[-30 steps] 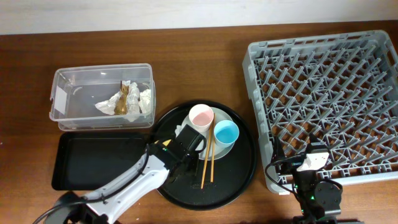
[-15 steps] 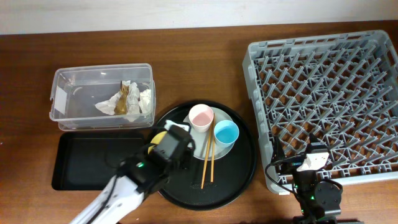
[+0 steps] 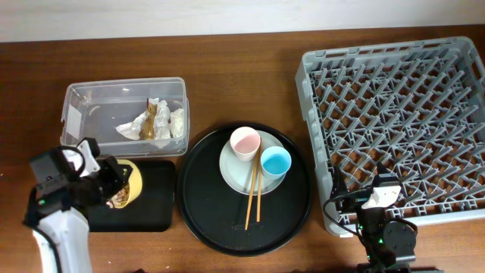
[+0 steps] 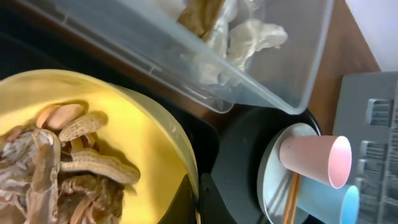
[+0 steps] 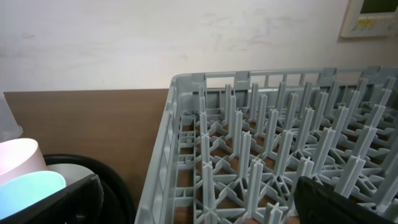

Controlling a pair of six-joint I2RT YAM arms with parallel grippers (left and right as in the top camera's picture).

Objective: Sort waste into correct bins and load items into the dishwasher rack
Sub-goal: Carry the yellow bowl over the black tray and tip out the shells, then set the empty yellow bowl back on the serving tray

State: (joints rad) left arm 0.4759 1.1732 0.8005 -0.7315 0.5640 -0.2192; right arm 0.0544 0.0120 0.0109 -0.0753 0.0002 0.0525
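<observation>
No text can be read anywhere. The white label [image 3: 73, 120] on the tub [image 3: 125, 85] looks blank. The wall panel [image 5: 370, 15] carries only illegible marks.

The overhead view looks straight down on the whole table [image 3: 242, 76]. The left wrist view sits close above the yellow bowl [image 4: 140, 134], facing the pink cup [image 4: 314, 158] (seen in all 3 views). The right wrist view looks low across the dishwasher rack [image 5: 261, 155].

The left arm [image 3: 53, 227] is hiding the black tray's [image 3: 155, 203] left end and maybe some of the yellow bowl [image 3: 132, 182].
</observation>
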